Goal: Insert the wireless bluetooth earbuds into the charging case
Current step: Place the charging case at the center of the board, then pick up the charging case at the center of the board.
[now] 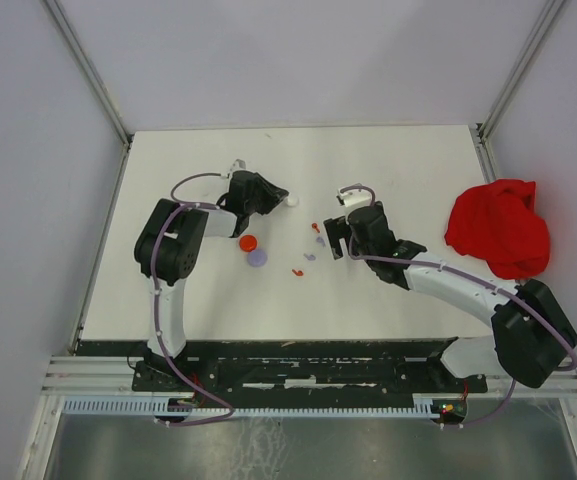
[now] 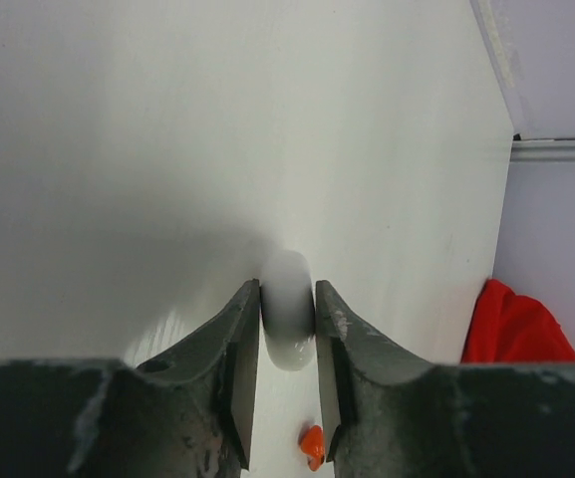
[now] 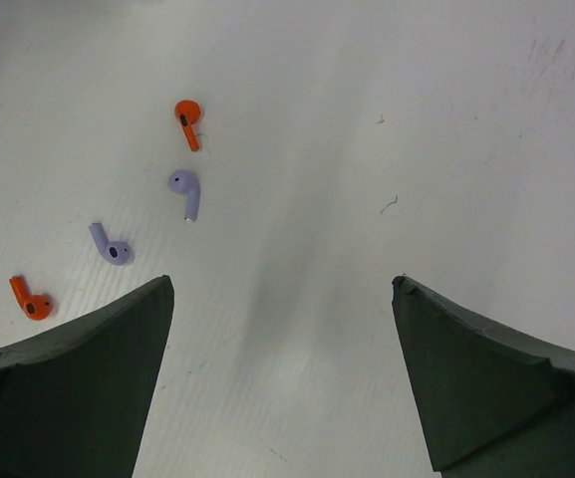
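My left gripper is shut on a white round charging case, held edge-on between the jaws just above the table; from above the case shows at the fingertips. A red earbud lies below it. My right gripper stands open over bare table. To its left lie two red earbuds and two purple earbuds. From above, these small pieces lie between the two grippers. No white earbuds are in view.
A round red disc and a round purple disc lie beside the left arm. A crumpled red cloth sits at the table's right edge, also seen in the left wrist view.
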